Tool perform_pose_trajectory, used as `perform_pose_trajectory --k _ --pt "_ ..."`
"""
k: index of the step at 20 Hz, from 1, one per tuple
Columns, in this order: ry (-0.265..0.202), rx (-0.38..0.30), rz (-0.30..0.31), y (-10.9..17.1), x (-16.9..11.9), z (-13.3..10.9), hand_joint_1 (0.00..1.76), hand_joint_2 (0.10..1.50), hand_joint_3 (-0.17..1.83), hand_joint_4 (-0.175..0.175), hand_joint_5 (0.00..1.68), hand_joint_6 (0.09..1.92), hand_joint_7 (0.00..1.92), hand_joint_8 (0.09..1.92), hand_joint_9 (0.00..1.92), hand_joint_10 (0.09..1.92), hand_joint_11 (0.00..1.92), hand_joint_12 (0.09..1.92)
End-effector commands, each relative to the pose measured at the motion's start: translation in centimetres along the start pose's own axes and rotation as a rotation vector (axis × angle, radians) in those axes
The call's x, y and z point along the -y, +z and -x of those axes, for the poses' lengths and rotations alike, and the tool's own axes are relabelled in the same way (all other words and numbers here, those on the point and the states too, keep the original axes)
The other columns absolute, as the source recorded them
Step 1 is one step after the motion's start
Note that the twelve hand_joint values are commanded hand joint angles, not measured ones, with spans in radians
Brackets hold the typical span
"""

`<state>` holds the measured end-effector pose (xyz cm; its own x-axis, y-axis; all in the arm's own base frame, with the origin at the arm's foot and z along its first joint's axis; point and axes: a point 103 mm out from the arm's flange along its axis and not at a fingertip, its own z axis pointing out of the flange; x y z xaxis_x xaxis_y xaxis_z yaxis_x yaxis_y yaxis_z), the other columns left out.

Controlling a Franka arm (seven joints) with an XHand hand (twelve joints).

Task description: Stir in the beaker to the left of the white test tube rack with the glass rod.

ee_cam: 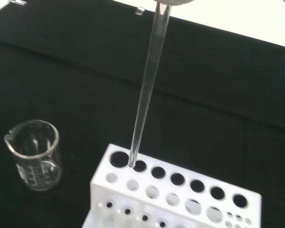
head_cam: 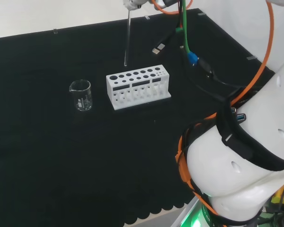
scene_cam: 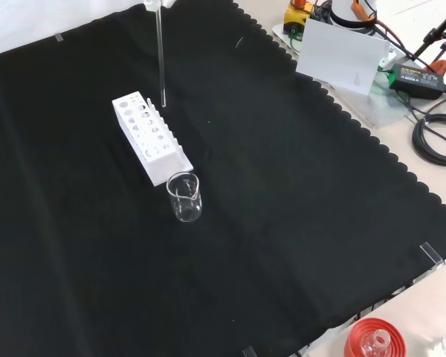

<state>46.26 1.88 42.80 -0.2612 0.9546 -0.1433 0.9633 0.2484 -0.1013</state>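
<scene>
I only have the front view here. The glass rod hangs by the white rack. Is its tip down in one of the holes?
Observer: No. In the head view the glass rod ends above the rack. Its tip shows against the cloth beyond the rack, touching nothing.
Operator: And the beaker, is there anything in it yet?
Observer: The wrist view shows the beaker close up, and I can see no liquid in it.
</scene>
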Motion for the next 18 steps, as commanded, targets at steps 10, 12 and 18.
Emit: perform_pose_trajectory --k 10,12,18 --pt "-0.181 0.005 0.081 -4.5 -3.7 -6.8 1.22 1.08 -0.17 -0.175 1.25 0.59 1.59 0.82 1.84 0.49 1.66 0.76" --pt "-0.192 0.008 0.081 -4.8 -3.9 -7.3 1.22 1.08 -0.17 -0.175 1.25 0.59 1.59 0.82 1.84 0.49 1.66 0.76" --pt "-0.233 0.032 0.079 -5.3 -4.6 -9.0 1.22 1.08 -0.17 -0.175 1.25 0.59 1.59 0.82 1.85 0.48 1.66 0.76"
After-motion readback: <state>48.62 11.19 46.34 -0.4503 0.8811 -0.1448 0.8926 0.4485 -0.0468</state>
